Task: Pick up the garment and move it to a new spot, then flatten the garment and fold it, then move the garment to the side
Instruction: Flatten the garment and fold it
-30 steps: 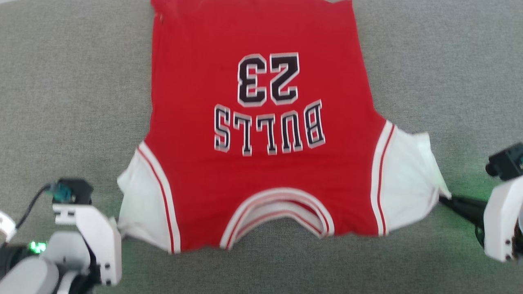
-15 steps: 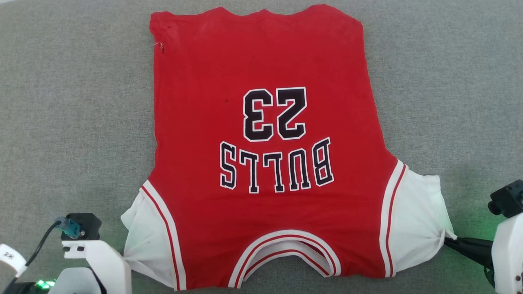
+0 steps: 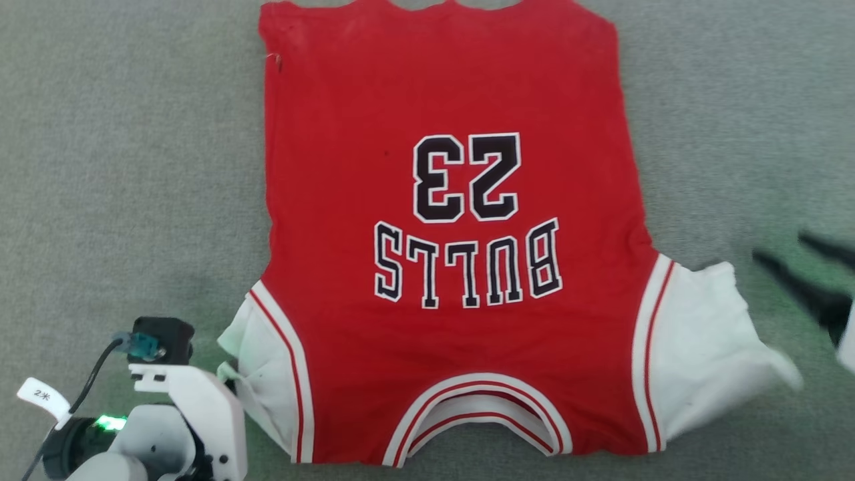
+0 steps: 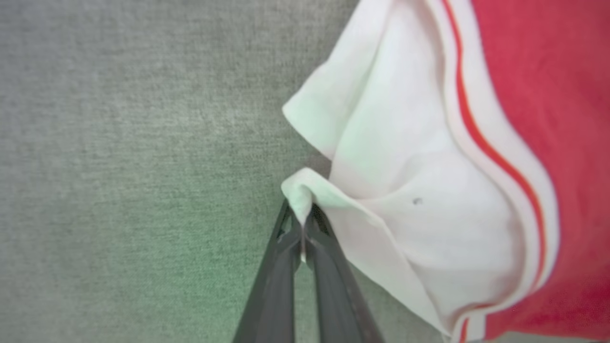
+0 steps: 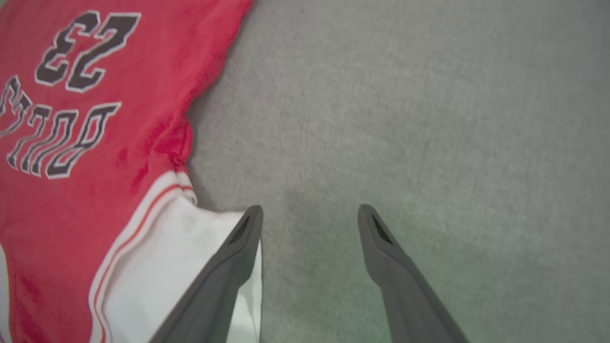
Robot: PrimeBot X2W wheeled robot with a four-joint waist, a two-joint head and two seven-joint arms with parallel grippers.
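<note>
One shirt (image 3: 454,334) lies spread face up on the grey mat (image 3: 133,167), nearly flat, so I judge the move and most of the flattening done. Folding and shifting it aside are left. My left gripper (image 4: 301,224) is pinched shut on the hem of the shirt's left sleeve (image 4: 405,190). My right gripper (image 3: 778,244) stands wide and empty, just off the shirt's right sleeve (image 3: 708,334). Two sleeves, both slightly rumpled; two grippers.
</note>
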